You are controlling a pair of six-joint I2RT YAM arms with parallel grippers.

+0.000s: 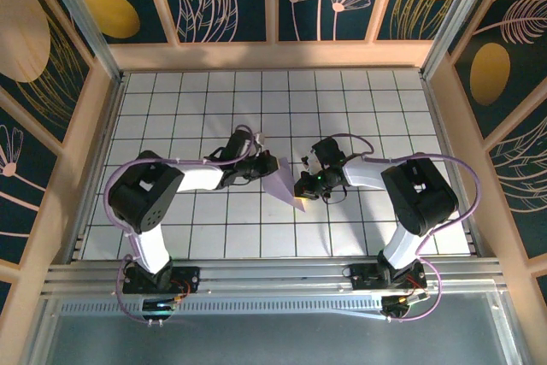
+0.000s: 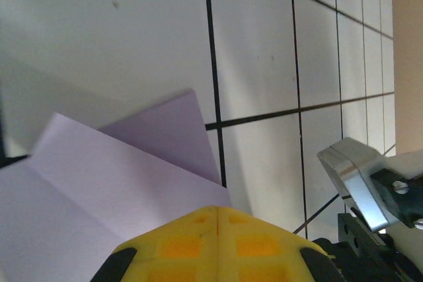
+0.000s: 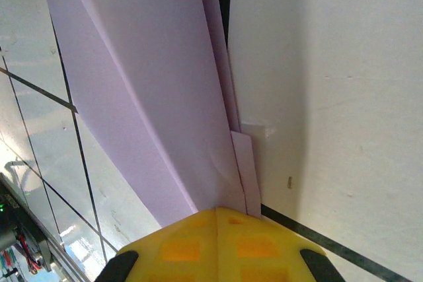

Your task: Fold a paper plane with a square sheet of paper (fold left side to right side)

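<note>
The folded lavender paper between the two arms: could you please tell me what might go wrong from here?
1. The closed left end effector and right end effector both hold the folded lavender paper sheet; if either drags sideways, the thin sheet could tear.
2. In the right wrist view the layer edges near the fingertips look offset, so pressing there might set a crooked crease.

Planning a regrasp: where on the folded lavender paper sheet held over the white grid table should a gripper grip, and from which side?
The folded lavender paper sheet is held up between the two closed grippers, so probably pinch its long layered edge, coming in low from that side.
</note>
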